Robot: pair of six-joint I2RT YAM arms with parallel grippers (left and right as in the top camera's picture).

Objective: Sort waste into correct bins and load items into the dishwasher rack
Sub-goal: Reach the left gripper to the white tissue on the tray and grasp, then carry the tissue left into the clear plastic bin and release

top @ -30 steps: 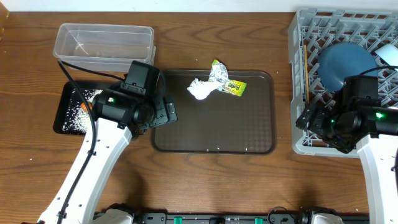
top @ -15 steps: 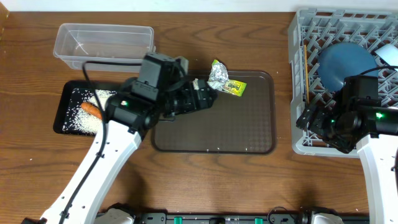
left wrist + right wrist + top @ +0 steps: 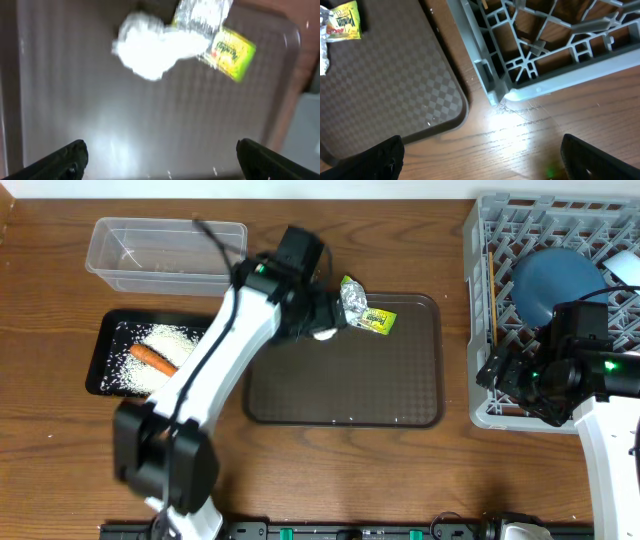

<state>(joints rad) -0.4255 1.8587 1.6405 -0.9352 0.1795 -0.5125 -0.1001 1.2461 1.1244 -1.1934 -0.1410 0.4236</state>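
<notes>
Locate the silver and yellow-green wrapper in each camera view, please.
Overhead: wrapper lies top centre, at the far edge of the brown tray.
Left wrist: upper right, beside the white tissue.
Right wrist: top left corner.
Shared landmark: the brown tray, in all three.

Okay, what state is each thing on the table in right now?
left gripper, open, near tissue.
right gripper, open, empty.
tissue, crumpled on brown tray.
wrapper, crumpled, against tissue.
carrot, in black tray on rice.
plate, in rack.
chopsticks, in rack.
clear tub, lidless.
</notes>
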